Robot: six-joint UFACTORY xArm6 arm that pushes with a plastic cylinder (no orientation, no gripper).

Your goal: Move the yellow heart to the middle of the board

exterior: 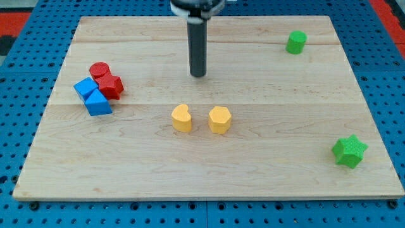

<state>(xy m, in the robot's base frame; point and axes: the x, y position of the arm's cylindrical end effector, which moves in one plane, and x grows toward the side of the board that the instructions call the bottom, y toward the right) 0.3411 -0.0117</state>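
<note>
Near board (253, 164) ctr: yellow heart (181, 118), upright, notch facing left; tip (199, 75) above.

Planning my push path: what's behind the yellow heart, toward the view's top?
Bare board lies behind the yellow heart; my tip stands further up, slightly right, apart from it. Nothing is hidden there except the board under the tip.

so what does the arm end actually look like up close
It ends in a straight, dark grey rod, round in section, smooth and plain, with no markings or cables showing on it. My tip is blunt and flat. At the view's top the rod enters a wider black mount with a pale ring, cut off by the frame edge. No pincer.
</note>
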